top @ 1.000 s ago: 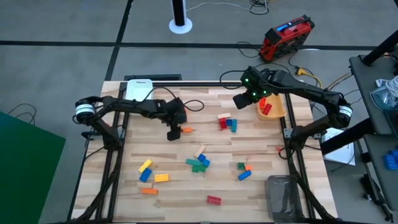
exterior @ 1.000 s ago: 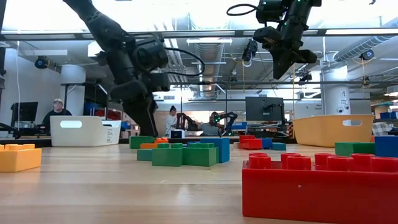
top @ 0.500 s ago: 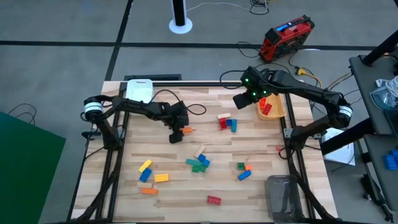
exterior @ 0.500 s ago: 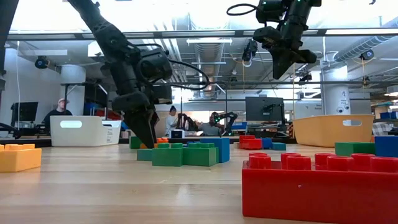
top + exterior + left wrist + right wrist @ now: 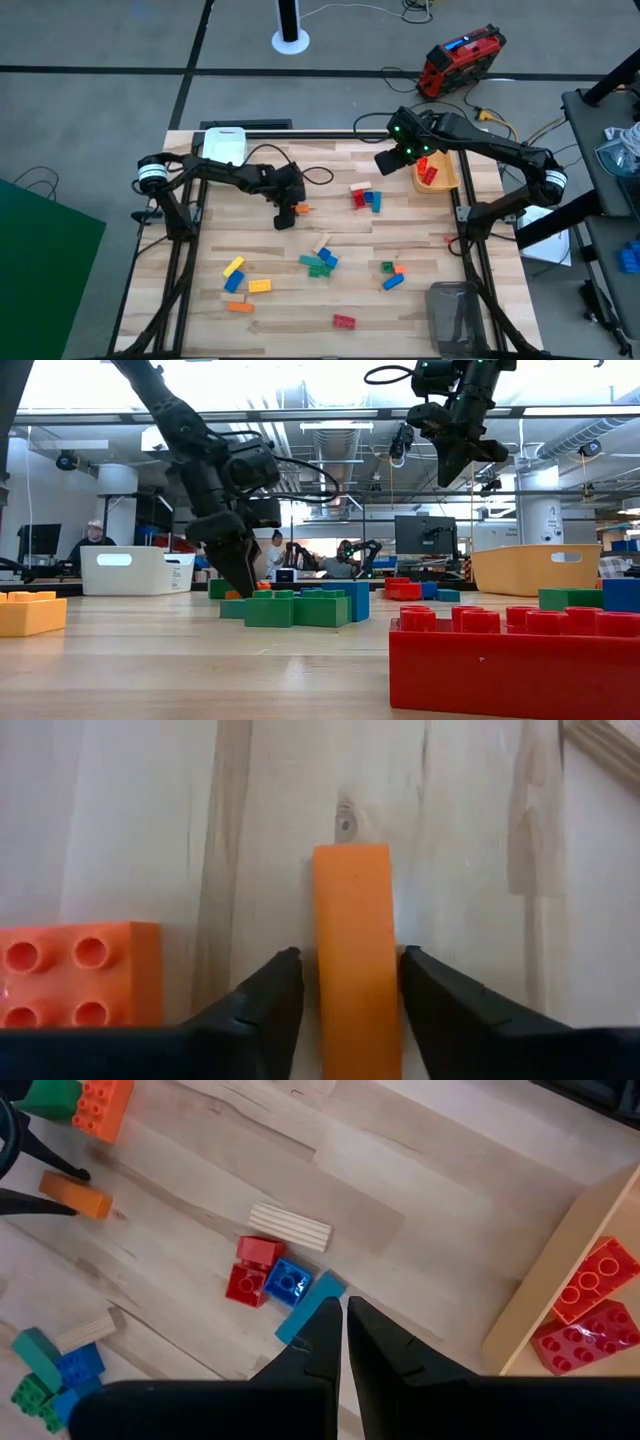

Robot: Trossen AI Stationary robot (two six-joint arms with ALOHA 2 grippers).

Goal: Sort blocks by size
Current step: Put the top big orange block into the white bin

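My left gripper (image 5: 287, 215) is low over the table's middle left and open. Its fingers straddle a long orange block (image 5: 352, 950) that lies on its side on the wood, with a narrow gap on each side. An oblong, studded orange block (image 5: 70, 970) lies beside it. Other blocks lie scattered: a red, blue and beige group (image 5: 363, 197), a green and blue group (image 5: 320, 262), yellow and blue ones (image 5: 234, 272), and a red one (image 5: 344, 321). My right gripper (image 5: 388, 160) hangs high near the orange-yellow bin (image 5: 448, 180), shut and empty. My left gripper comes from above with one finger (image 5: 275, 995) along each long side of the orange block's near end (image 5: 352, 1020). Whether the fingers touch the block, I cannot tell. The block lies flat on the table.
A white bin (image 5: 224, 143) stands at the far left. The orange-yellow bin at the far right holds red blocks (image 5: 590, 1305). A grey bin (image 5: 458, 315) sits at the near right corner. Bare wood lies between the block groups.
My left gripper has come down toward the table and moved a little toward the right edge, ending with its fingers around the long orange block. The blocks have stayed where they were.
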